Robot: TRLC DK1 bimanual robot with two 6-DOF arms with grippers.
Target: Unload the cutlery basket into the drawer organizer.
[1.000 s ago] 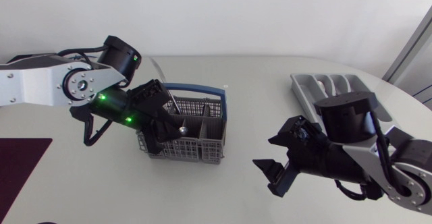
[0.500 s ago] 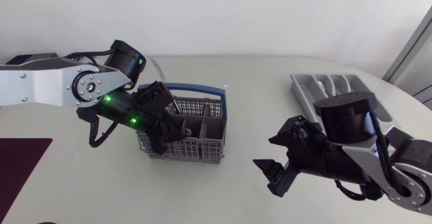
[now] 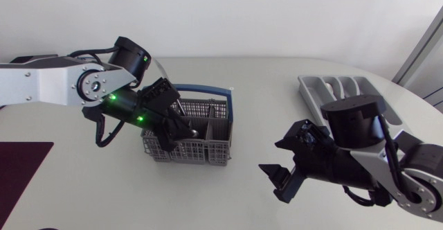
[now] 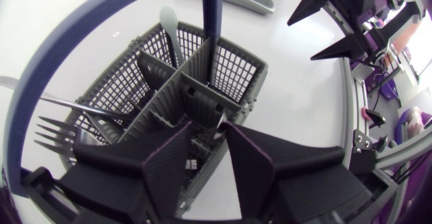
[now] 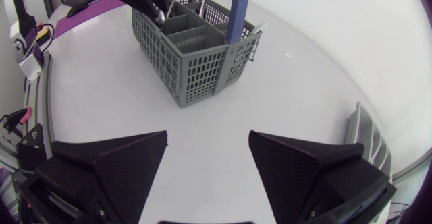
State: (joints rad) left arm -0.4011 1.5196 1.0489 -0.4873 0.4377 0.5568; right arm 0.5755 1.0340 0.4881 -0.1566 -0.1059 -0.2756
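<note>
While the left gripper (image 3: 173,125) hangs over the left part of the grey plastic mesh cutlery basket with blue hoop handle (image 3: 208,150), its fingers stand parted, nothing pinched. Slim silver handle tip (image 4: 219,120) shows in the gap just beneath, long axis seemingly near upright. Silver fork (image 4: 57,133) leans in a cell beside the gripper. Right gripper (image 3: 277,181) spread wide, empty, well right of basket. Grey compartmented drawer organizer (image 3: 325,90) sits far right. Judgement: left arm nearer; descend straight, then close.
</note>
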